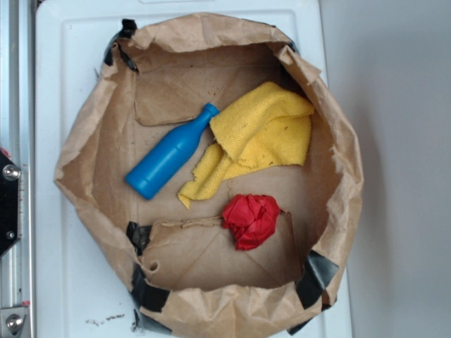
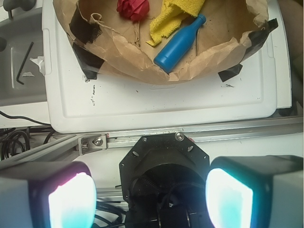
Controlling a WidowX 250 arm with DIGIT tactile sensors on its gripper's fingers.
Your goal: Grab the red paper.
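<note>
Paper (image 1: pixel 251 220): red crumpled wad lying inside the bag (image 1: pixel 91 141), on the brown floor near one folded flap; in the wrist view it sits at the top edge (image 2: pixel 132 8), partly cut off.
Cloth (image 1: pixel 261 137): yellow, rumpled, just beside the paper, apart from it or barely touching at one corner; I cannot tell which.
Bottle (image 1: pixel 171 155): blue, lying on its side, neck touching the cloth's edge, well apart from the paper.
Bag: brown paper with its walls rolled down into a wide open rim, patched with black tape (image 1: pixel 318 276) at several spots.
Worktop (image 1: pixel 63 282): white plastic surface under the bag, with a metal rail (image 2: pixel 142 138) along its near side in the wrist view.
Fingers (image 2: pixel 72 203): mine are spread wide apart, holding nothing; both pads show at the bottom of the wrist view with a dark round mount (image 2: pixel 164 161) between them.
Gripper (image 2: pixel 151 199): off the bag, out past the rail, well apart from the paper.
Key (image 2: pixel 23 61): black hex key on the grey surface beside the worktop.
</note>
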